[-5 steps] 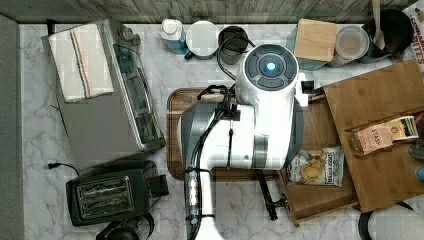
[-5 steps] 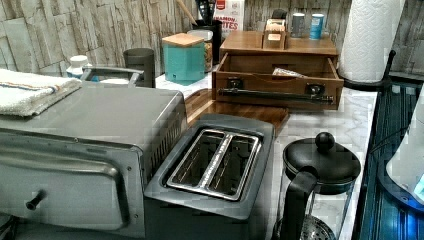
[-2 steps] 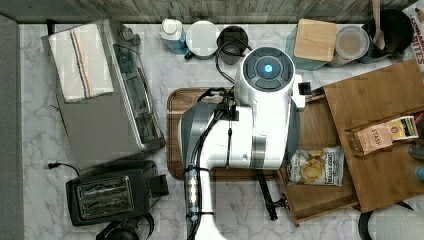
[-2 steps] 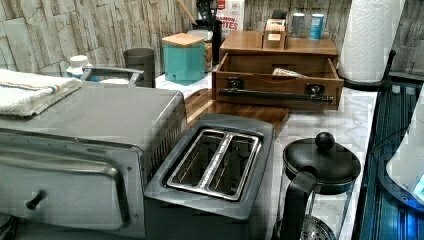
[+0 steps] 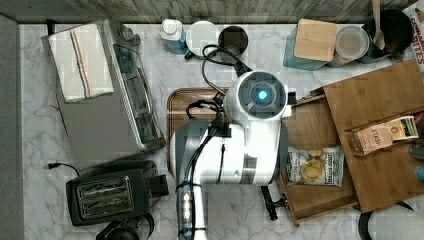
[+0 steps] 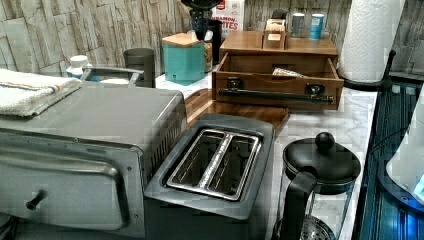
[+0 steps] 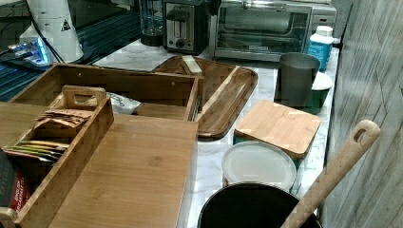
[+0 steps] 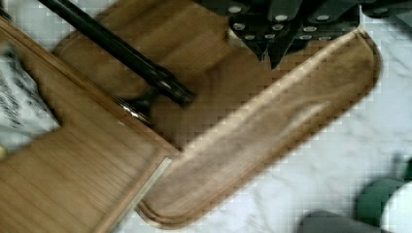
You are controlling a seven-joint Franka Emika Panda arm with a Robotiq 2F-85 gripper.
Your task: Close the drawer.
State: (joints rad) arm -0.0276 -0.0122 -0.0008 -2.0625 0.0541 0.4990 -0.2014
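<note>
The light wooden drawer [image 5: 314, 199] stands pulled out of its bamboo cabinet [image 5: 380, 100], with a chip bag [image 5: 315, 166] lying inside. In the left view the drawer [image 6: 277, 64] shows its long black bar handle [image 6: 275, 94] across the front. My white arm [image 5: 255, 130] hovers over the dark serving tray [image 5: 185, 100] and the drawer's near side. In the wrist view my gripper [image 8: 268, 54] is shut with nothing in it, above the tray [image 8: 272, 141]. It sits a short way off the end of the handle [image 8: 121, 48] and the drawer's corner [image 8: 73, 184].
A toaster oven [image 5: 100, 100] with a towel and a black toaster [image 5: 107, 195] stand at the top view's left. Cups, a teal canister [image 5: 312, 42] and jars line the back wall. A tea box [image 5: 382, 134] rests on the cabinet top. A coffee press [image 6: 320, 170] stands beside the toaster.
My arm's wrist has moved toward the bottom of the top view, further over the tray. The drawer stays open in the same place.
</note>
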